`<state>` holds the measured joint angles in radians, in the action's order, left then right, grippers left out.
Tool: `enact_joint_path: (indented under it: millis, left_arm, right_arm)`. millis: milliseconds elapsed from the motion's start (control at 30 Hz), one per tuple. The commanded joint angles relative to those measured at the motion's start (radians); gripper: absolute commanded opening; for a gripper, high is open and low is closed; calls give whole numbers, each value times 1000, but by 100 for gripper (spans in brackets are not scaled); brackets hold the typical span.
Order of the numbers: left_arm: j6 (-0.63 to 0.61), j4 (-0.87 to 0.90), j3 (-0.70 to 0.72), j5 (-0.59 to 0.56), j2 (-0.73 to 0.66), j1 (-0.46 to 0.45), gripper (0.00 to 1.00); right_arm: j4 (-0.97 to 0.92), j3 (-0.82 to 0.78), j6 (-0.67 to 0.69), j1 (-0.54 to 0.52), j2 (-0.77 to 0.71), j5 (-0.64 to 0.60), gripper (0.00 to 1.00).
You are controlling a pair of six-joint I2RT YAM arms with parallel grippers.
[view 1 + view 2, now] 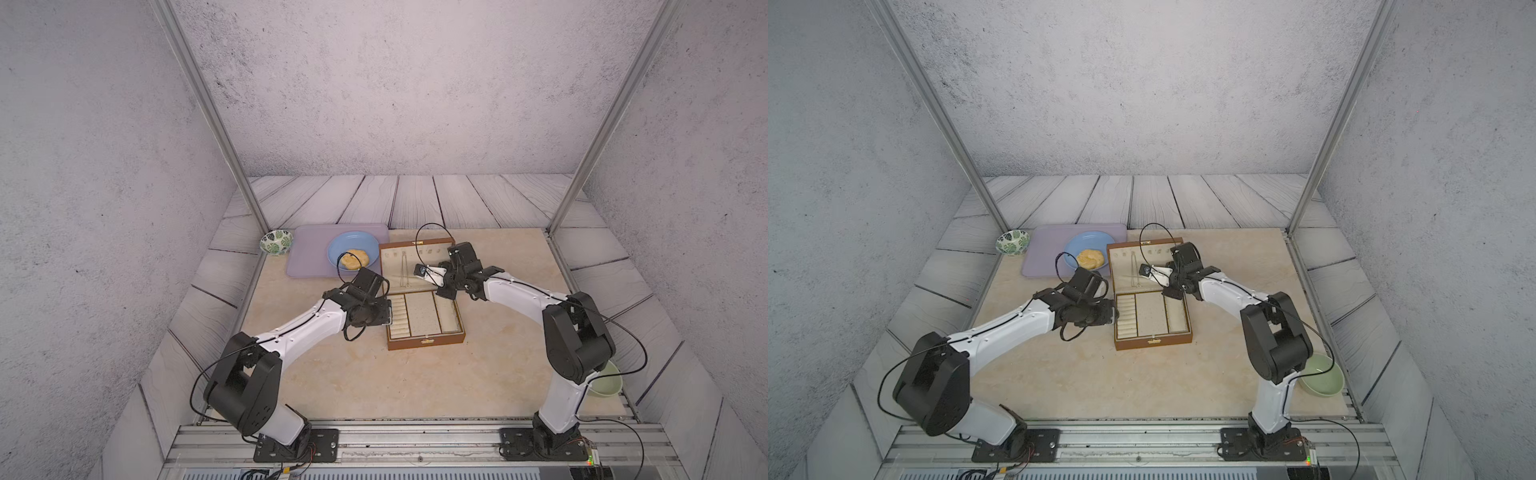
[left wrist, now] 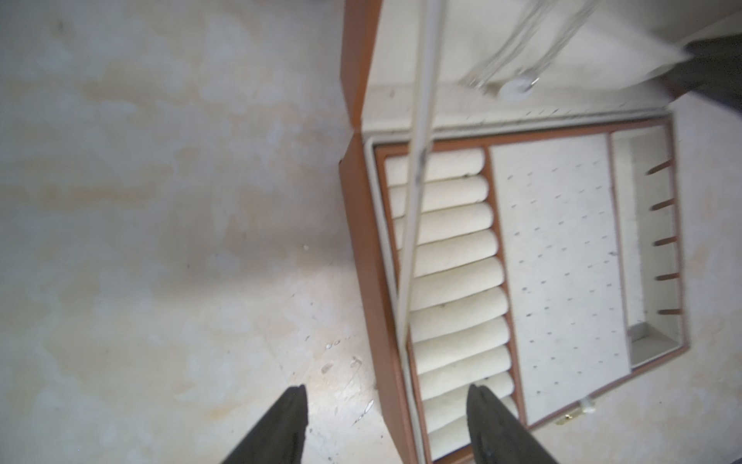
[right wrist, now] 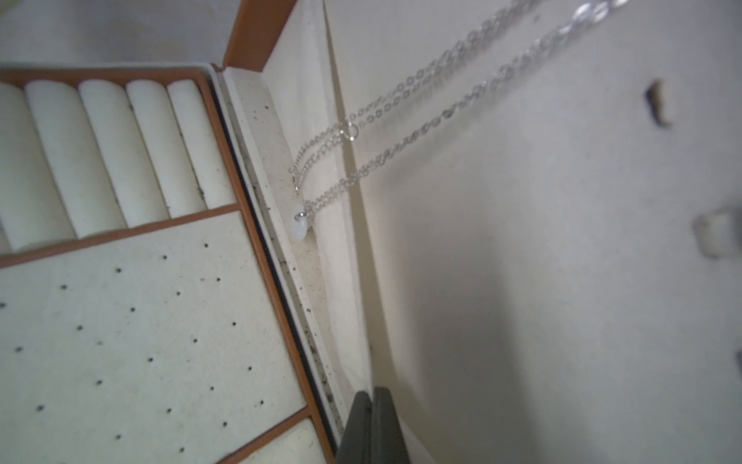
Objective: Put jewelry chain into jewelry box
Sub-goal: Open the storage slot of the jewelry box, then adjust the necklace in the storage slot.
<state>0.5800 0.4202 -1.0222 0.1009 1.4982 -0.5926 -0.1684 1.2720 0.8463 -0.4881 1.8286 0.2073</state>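
While the jewelry chain is hanging inside the jewelry box lid at 12 o'clock | left fingers are hovering spread at the box's 9 o'clock | right fingers are pinching the edge of the lid's fabric pocket at 1 o'clock

no readable text or labels, seemingly, anywhere.

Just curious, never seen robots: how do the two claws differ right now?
The left gripper is open; the right gripper is shut on the edge of the lid's fabric pocket. The left gripper sits at the jewelry box's side wall; the right gripper is by the open lid, apart from the jewelry chain. Both have dark fingers.
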Motion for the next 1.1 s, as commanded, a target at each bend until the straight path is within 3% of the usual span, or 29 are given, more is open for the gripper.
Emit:
enact_joint_path:
  millis: [0, 133, 333, 767, 1067]
  left_arm:
    - [-79, -112, -20, -6, -1, 2, 65]
    - [-106, -239, -28, -17, 47, 2, 62]
    - [-92, -364, -70, -31, 148, 1, 47]
    - [-80, -506, -109, -144, 259, -10, 43]
    - [-80, -603, -87, -156, 300, -15, 40]
  right_arm:
    - [-39, -2, -36, -9, -8, 8, 0]
    - [-31, 0, -45, -9, -8, 10, 0]
    - [-20, -1, -60, -9, -5, 15, 0]
    - [-13, 9, -73, -8, 8, 20, 0]
    - [-11, 11, -76, -9, 14, 21, 0]
